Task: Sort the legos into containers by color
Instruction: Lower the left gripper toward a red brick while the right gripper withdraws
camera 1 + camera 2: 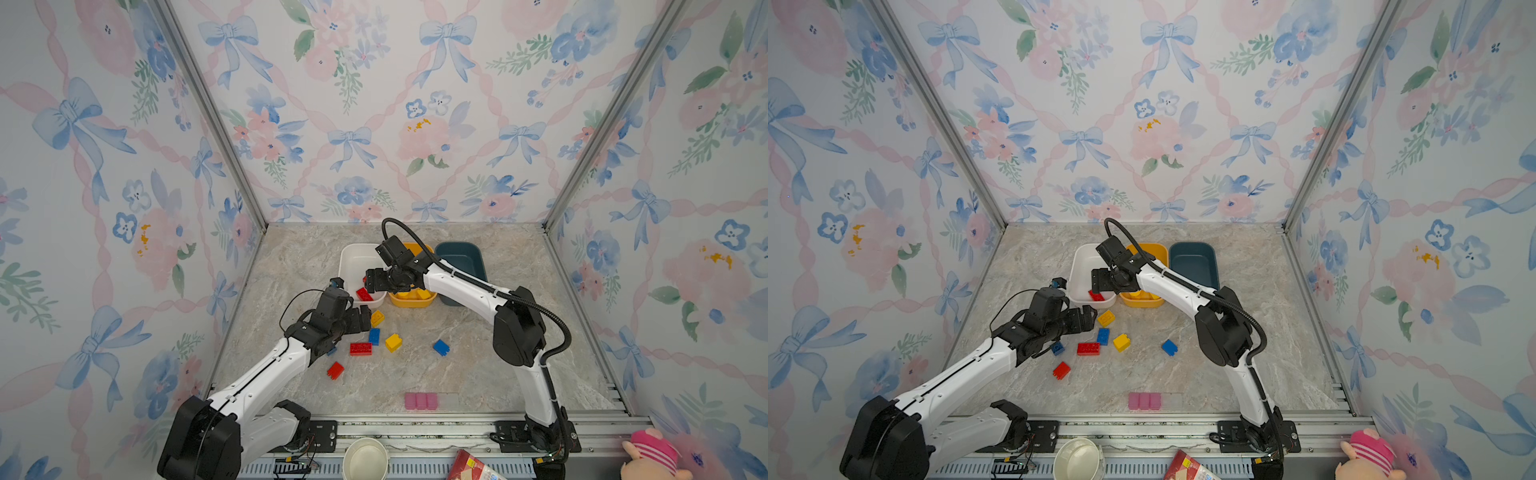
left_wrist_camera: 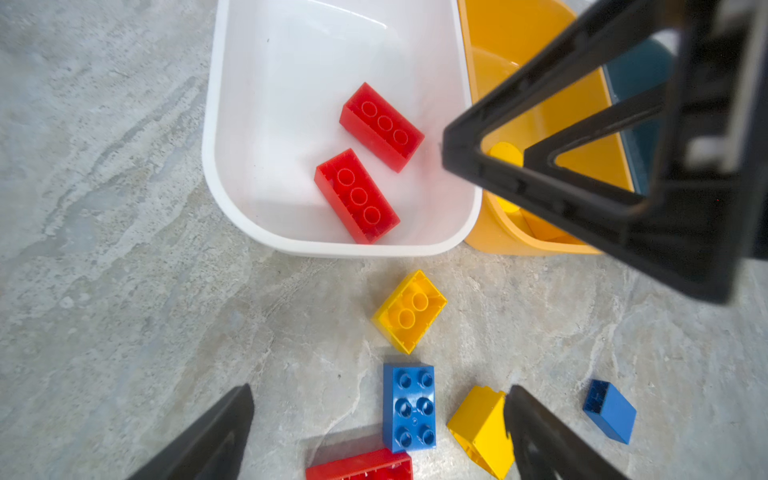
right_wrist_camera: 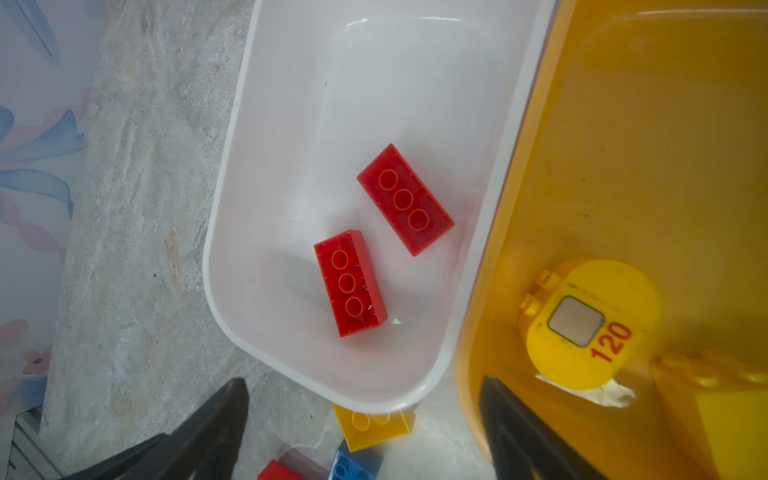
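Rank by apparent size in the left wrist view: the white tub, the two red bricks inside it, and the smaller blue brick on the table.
1. white tub
2. red brick and second red brick: look alike, unranked
3. smaller blue brick

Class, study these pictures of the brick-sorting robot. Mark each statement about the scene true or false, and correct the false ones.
1. The white tub holds two red bricks. True.
2. The dark teal tub holds blue bricks. False: no brick shows in its visible part; the blue bricks lie on the table.
3. The right gripper grips a red brick. False: it hangs open and empty over the white tub.
4. A yellow brick lies on the table just outside the white tub. True.
5. The pink strip lies inside a tub. False: it lies on the table, outside every tub.
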### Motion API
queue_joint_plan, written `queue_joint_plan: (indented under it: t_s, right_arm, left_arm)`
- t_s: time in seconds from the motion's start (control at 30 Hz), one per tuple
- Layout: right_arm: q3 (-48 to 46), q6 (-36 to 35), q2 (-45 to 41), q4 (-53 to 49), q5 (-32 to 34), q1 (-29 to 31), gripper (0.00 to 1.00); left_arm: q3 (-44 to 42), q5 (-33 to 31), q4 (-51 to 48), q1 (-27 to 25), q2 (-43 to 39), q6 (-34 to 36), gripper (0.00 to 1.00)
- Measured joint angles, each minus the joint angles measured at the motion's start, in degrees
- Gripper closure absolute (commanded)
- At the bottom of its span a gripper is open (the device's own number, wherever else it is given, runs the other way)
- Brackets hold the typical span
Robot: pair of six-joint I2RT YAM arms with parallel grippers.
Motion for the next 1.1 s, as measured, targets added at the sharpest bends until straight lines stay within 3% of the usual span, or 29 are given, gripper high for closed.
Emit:
queue_joint_plan:
  t_s: [0.47,1.1]
  right_arm:
    - [-21.66,1.81,-15.04,2.40,1.88,2.54,0.05]
    - [-31.45,3.93,-25.22,1.90,5.09,3.37,0.02]
  left_arm:
    - [-2.14,-3.43,-5.88,-7.28,0.00,-3.69,0.02]
    - [-3.80,-6.54,-7.39,-11.72,9.44,-5.01,0.03]
